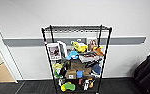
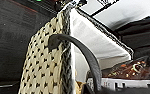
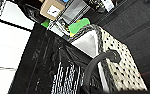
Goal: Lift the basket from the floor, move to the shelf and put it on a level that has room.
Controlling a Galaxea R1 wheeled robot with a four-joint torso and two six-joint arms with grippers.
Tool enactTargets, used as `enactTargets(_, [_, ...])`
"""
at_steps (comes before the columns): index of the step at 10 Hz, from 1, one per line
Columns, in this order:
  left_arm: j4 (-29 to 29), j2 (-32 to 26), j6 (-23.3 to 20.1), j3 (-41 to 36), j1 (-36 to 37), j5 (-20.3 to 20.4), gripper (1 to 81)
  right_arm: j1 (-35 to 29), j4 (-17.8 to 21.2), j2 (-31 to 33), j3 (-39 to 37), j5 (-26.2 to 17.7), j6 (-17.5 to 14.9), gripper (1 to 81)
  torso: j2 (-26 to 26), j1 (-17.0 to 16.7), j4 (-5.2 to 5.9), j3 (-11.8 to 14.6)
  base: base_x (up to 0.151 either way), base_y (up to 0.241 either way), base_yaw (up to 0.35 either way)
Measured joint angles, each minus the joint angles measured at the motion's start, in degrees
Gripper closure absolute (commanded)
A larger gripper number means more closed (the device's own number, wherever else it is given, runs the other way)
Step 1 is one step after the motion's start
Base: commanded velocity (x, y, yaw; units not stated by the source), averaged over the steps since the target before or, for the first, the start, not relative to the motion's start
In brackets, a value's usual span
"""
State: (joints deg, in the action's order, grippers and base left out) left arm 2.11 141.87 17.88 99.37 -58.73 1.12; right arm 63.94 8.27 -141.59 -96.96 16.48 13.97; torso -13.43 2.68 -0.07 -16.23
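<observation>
Basket [image 2: 43, 62] carried before the shelf [image 1: 76, 57].
Its top level [image 1: 76, 28] lies bare; I cannot tell either gripper's state at the handles.

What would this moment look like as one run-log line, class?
stage: facing shelf | basket: close to both wrist cameras, off floor | top level: bare | lower tiers: crowded | grip: unclear

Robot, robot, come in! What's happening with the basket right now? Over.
Basket off the floor, a dark handle showing at each wrist camera. Shelf dead ahead. Top level bare; lower tiers crowded with boxes and toys. Grip can't be confirmed.
</observation>
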Motion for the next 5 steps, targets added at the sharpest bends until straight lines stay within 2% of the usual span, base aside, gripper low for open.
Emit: enactTargets(5, [0.0,0.16,0.05,-0.09,-0.44,0.15,81.1,0.23,0.0,0.35,0.0,-0.04,0.02,81.1,0.0,0.0,0.0,0.0,0.116,0.0,0.0])
